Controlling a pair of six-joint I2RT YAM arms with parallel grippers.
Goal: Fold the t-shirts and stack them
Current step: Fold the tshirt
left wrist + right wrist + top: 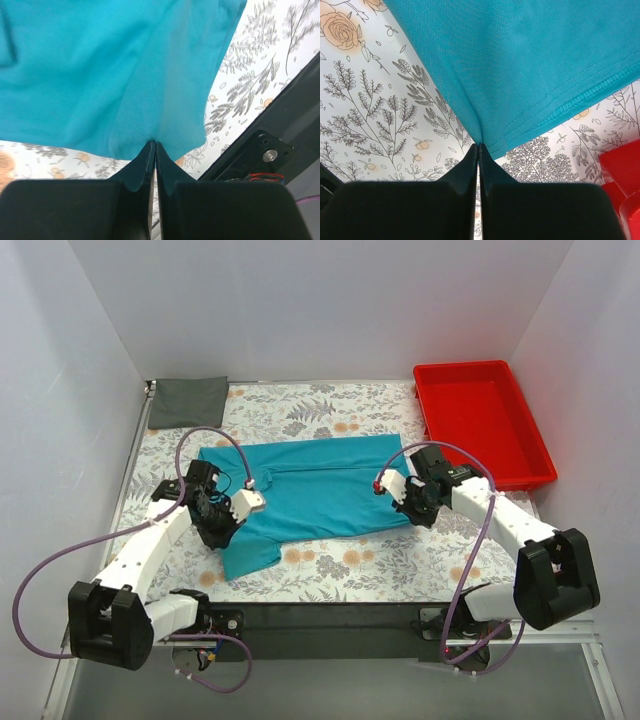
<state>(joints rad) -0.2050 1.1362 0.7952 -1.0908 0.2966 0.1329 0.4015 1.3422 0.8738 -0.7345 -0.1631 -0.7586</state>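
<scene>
The teal t-shirt (310,490) lies spread on the floral table cloth in the middle of the top view. My left gripper (222,523) is shut on its near left edge; the left wrist view shows the cloth (115,75) pinched at my fingertips (154,146). My right gripper (408,502) is shut on the shirt's right hemmed corner, seen in the right wrist view (520,65) with the cloth pinched at my gripper's tips (478,146). The dark grey t-shirt (188,400) lies as a flat folded rectangle at the far left corner.
A red plastic tray (480,420) stands at the far right, and its red corner shows in the right wrist view (622,175). White walls close in the table on three sides. The black front rail (330,618) runs along the near edge.
</scene>
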